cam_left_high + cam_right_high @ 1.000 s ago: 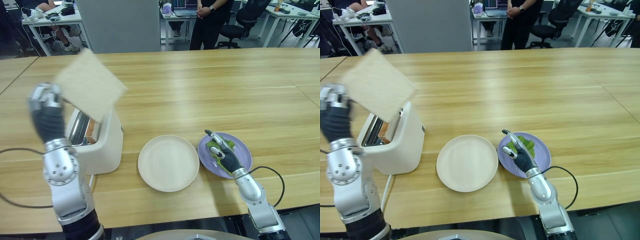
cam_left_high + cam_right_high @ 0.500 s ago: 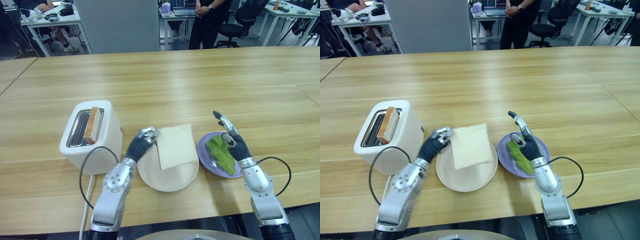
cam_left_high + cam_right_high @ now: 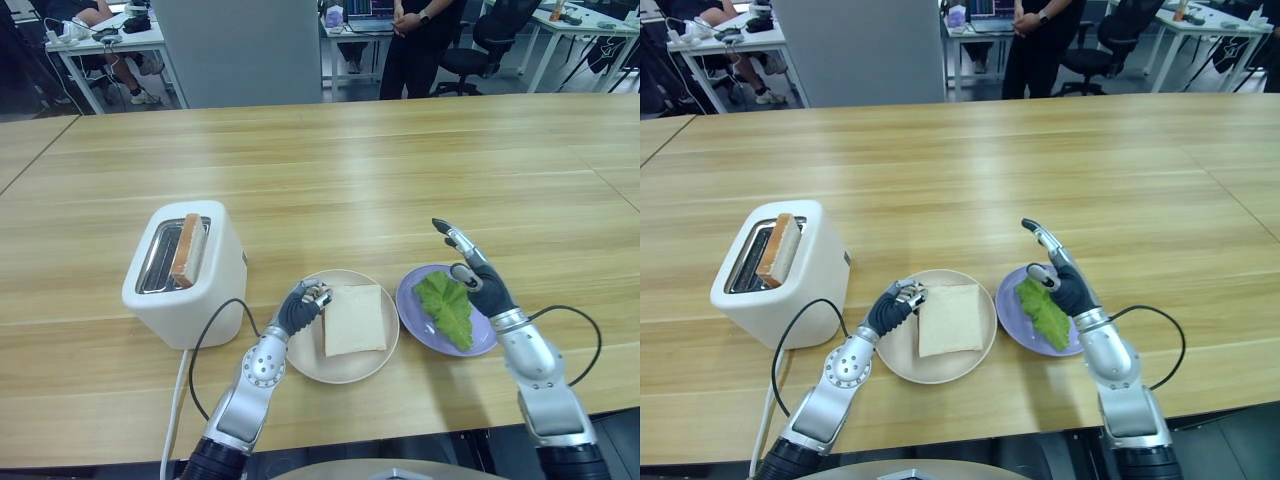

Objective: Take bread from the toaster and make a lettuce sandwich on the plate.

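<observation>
Nearest me, my left hand point(image 3: 300, 308) lies at the left rim of the round cream plate point(image 3: 340, 372), right against the left edge of the slice of white bread point(image 3: 353, 320); whether it grips the slice or merely touches it I cannot tell. The slice is pale, square and even in colour, with thin, slightly darker crust edges. It lies flat on the plate, a little right of centre, with its far corner close to the rim. Just beside the cream plate, on my right, stands the round purple plate point(image 3: 418, 330), and on it a crinkled green lettuce leaf point(image 3: 445, 308) lies lengthwise. My right hand point(image 3: 482, 288) hangs over that plate's right rim, fingers spread and stretched out, holding nothing. Left of the cream plate sits the white two-slot toaster point(image 3: 190, 300), with a browned slice of toast point(image 3: 186, 250) standing upright in the slot on the plate's side, its top edge above the opening. A white power cord point(image 3: 170, 420) runs from the toaster's base toward me. All of this rests on the light wooden bench point(image 3: 400, 170). The left eye view takes in more bench to the left of the toaster, the right eye view more bench to the right of the purple plate. Beyond the bench's far edge stands a grey panel point(image 3: 240, 50).
</observation>
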Robot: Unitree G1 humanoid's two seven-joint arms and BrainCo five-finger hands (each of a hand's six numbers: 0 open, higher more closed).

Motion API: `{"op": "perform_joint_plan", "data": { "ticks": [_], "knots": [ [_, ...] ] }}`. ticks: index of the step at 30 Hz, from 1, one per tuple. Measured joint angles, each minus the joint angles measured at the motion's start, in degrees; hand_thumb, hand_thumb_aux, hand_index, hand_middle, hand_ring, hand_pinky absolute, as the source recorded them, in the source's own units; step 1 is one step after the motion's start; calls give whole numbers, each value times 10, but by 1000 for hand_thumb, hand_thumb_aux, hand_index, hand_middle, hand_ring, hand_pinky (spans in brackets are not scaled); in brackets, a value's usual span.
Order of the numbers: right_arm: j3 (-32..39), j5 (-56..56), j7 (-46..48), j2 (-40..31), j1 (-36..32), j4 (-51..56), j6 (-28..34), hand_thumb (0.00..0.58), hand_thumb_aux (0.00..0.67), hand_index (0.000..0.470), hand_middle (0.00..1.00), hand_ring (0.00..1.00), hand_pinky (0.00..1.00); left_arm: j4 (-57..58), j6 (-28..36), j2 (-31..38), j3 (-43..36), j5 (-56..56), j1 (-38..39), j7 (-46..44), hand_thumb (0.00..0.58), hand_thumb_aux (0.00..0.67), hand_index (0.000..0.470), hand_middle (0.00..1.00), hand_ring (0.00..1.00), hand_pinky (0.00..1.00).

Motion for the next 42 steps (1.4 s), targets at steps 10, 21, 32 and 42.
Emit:
{"op": "perform_joint_plan", "data": {
  "ticks": [10,21,32,42],
  "knots": [
    [-29,-111,-10,-185,-64,163,-68,0,0,0,0,0,0,55,6,15,-15,107,-20,63,0,0,0,1000,1000,1000],
    [174,-458,-344,-295,-246,530,-240,0,0,0,0,0,0,5,74,13,-24,242,-19,135,0,0,0,388,388,388],
    [411,-640,-573,-230,-392,734,-218,0,0,0,0,0,0,-169,69,-42,-37,268,52,147,0,0,0,133,133,133],
    [506,-660,-620,-173,-443,806,-201,40,24,16,0,0,0,-228,65,-61,-41,287,135,153,0,0,0,137,137,137]
  ]
}}
